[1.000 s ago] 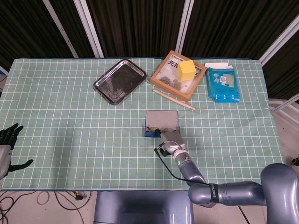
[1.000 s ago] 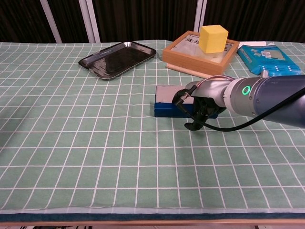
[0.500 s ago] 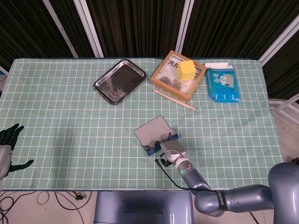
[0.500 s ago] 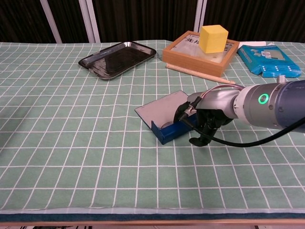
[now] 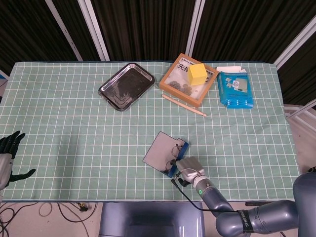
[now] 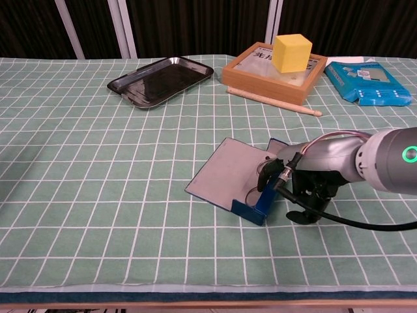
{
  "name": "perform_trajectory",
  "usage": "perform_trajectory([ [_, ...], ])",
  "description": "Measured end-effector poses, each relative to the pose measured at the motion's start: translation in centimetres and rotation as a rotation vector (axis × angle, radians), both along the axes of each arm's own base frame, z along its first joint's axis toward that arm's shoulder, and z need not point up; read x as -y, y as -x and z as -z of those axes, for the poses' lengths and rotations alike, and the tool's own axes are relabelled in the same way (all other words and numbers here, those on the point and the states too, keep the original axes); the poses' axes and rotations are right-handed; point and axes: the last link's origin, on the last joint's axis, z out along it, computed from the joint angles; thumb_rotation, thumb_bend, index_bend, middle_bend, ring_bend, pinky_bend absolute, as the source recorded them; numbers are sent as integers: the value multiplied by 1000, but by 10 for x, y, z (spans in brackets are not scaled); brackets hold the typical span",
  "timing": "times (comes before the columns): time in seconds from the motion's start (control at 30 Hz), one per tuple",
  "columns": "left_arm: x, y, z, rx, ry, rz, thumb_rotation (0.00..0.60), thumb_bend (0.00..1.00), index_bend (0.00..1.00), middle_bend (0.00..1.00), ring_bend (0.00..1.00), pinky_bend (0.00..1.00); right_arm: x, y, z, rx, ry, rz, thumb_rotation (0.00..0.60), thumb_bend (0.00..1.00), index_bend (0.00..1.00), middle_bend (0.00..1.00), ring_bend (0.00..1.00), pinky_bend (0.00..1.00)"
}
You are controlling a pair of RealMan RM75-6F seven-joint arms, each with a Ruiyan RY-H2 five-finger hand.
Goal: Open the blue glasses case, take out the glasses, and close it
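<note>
The blue glasses case (image 5: 172,162) (image 6: 260,201) lies open near the table's front edge, its grey lid (image 5: 159,150) (image 6: 225,171) flat on the cloth and pointing left. The glasses (image 5: 174,149) (image 6: 264,175) lie inside it, partly hidden by the blue wall. My right hand (image 5: 190,170) (image 6: 311,183) grips the case's right side, fingers curled over the blue wall. At the far left edge of the head view my left hand (image 5: 7,158) hovers over the table, fingers spread, holding nothing.
At the back stand a dark metal tray (image 5: 126,86) (image 6: 159,79), a wooden frame (image 5: 170,84) with a yellow cube (image 5: 197,74) on it, a wooden stick (image 5: 183,105) and a blue packet (image 5: 235,89). The table's front edge runs in front of my right hand.
My right hand has dragged the open case toward the front edge and turned it, so the lid now points left. The left hand has not moved.
</note>
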Motion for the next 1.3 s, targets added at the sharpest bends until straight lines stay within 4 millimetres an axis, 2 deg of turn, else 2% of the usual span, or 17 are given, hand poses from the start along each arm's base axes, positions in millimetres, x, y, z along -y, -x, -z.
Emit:
perform_trajectory([
  [0.5, 0, 0, -1, 5, -3, -3, 600, 0, 0, 0, 0, 0, 16, 20, -10, -150, 120, -5, 600, 486, 266, 897, 979, 1000],
  [0.73, 0, 0, -1, 6, -4, -3, 600, 0, 0, 0, 0, 0, 35, 34, -14, -258, 208, 33, 600, 486, 266, 897, 980, 1000],
  [1.03, 0, 0, -2, 8, -7, -5, 600, 0, 0, 0, 0, 0, 46, 34, -19, -270, 264, 54, 600, 486, 266, 897, 980, 1000],
  [1.3, 0, -1, -1, 5, -5, -4, 600, 0, 0, 0, 0, 0, 32, 17, -19, -182, 228, 41, 600, 485, 266, 897, 980, 1000],
])
